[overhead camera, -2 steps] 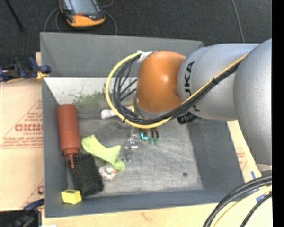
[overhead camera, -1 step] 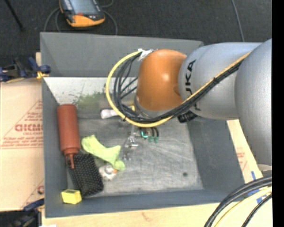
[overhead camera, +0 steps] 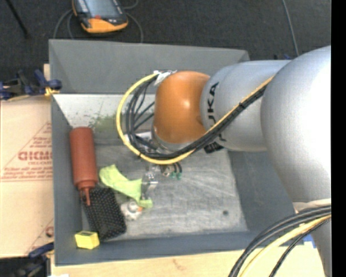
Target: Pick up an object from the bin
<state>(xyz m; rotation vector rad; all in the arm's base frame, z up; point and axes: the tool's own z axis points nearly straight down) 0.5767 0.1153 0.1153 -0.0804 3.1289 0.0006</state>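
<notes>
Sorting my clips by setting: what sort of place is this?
Probably a robotics lab: a KUKA arm reaches into a grey metal bin of loose things, and a cabled orange handheld unit, perhaps a controller, lies on the dark floor beyond.

The bin (overhead camera: 210, 203) is showing plain grey all over, its bottom looking paler and faintly scuffed. Down the left of the frame a tube (overhead camera: 83, 154) is wearing a dull brick red, going darker at its lower end. Below it a pouch (overhead camera: 105, 213) is showing black with a fine dotted mesh pattern. In the lower left a small block (overhead camera: 87, 239) is glowing bright yellow. Left of centre a crumpled rag (overhead camera: 121, 182) is shining lime green. The arm (overhead camera: 288, 114) is gleaming silver-white, its rounded cover (overhead camera: 179, 105) is glowing orange, and its cables (overhead camera: 120, 115) are running yellow and black. At the upper left a handset (overhead camera: 99, 13) is showing orange and black against the dark floor (overhead camera: 219, 16).
</notes>
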